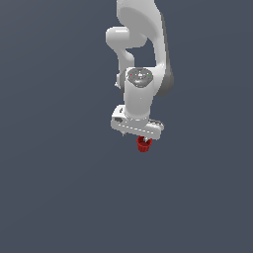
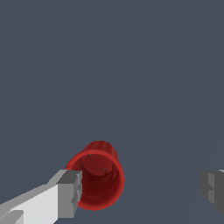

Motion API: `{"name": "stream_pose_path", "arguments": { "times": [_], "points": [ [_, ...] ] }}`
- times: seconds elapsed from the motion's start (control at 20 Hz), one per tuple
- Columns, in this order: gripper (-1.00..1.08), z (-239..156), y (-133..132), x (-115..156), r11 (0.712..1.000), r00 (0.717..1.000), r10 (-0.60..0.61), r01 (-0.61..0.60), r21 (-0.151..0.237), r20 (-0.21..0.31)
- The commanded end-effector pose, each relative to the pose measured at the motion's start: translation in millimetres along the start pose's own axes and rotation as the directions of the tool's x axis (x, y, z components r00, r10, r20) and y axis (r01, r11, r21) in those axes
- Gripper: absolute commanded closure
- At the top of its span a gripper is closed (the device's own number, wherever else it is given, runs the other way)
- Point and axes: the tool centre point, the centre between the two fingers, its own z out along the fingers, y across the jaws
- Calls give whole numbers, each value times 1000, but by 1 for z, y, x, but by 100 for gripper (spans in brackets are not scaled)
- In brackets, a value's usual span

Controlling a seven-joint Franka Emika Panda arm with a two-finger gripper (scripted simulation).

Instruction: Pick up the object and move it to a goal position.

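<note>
Sitting just under the gripper (image 1: 143,137), the red cup (image 2: 97,178) lay between fingers spread wide apart, one pad (image 2: 70,194) touching or nearly touching its rim, the other well off. Closing well would probably need the hand centred over the cup first. The wrist view best showed that gap and the cup's open mouth; the exterior view showed the arm (image 1: 141,59) above.

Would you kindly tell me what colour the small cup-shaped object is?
The small cup-shaped object is red, clearest in the wrist view.
</note>
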Motion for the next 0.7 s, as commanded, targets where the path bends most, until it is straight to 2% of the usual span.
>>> {"name": "stream_pose_path", "arguments": {
  "times": [0.0, 0.3, 0.65],
  "points": [
    [-92, 6, -6, -4, 998, 998, 57, -57, 0, 0],
    [-92, 19, -19, -15, 982, 982, 188, -188, 0, -1],
    [-92, 32, -32, -27, 947, 947, 321, -321, -1, -2]
  ]
}}
